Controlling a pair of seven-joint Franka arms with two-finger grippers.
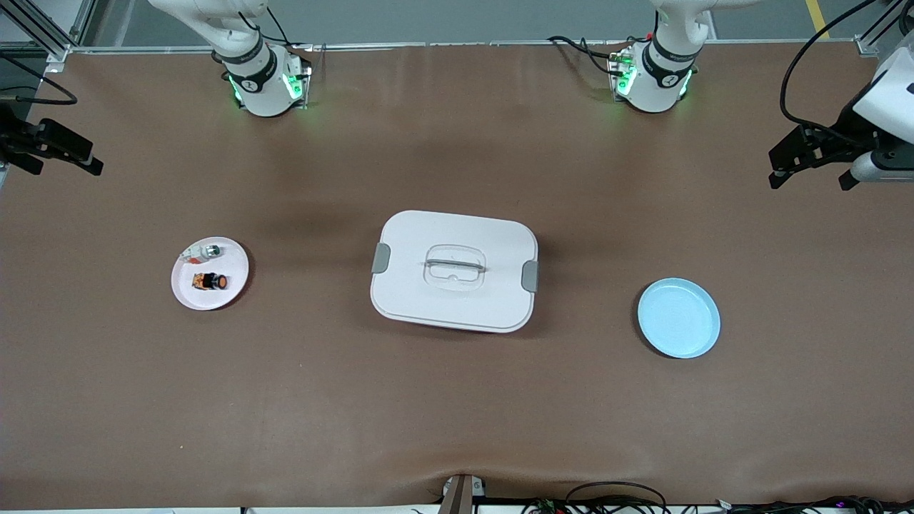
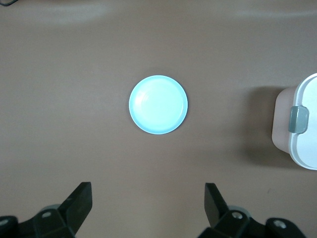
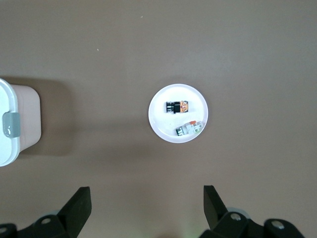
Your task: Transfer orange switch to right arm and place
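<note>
**A:** Orange switch (image 1: 211,282) first: where do you see it from the front?

**B:** You see it lying on its side on a small white plate (image 1: 233,284), toward the right arm's end of the table. A small white-and-silver part (image 1: 203,251) shares the plate, just beside the switch and farther from the front camera. At mid-table sits a white lidded box (image 1: 500,300) with grey latches at both ends and a recessed handle. A light blue plate (image 1: 678,318) lies toward the left arm's end, with nothing on it.

**A:** And your grippers in that view?

**B:** The right gripper (image 1: 64,151) hangs over the table's edge at the right arm's end, well apart from the white plate. The left gripper (image 1: 814,158) hangs over the edge at the left arm's end. Both arms wait, carrying nothing.

**A:** What does your left wrist view give?

**B:** You look straight down on the light blue plate (image 2: 158,104). The left gripper (image 2: 148,203) frames it with its fingers (image 2: 79,198) spread wide and nothing between them. One latched end of the box (image 2: 307,148) shows at the picture's edge.

**A:** And your right wrist view?

**B:** You see the white plate (image 3: 161,126) from above, the switch (image 3: 177,106) with its orange cap and black body, and the white-and-silver part (image 3: 189,128) beside it. The right gripper (image 3: 147,203) stands wide apart too, well above the plate, touching nothing. The box (image 3: 10,144) shows at the picture's edge.
</note>
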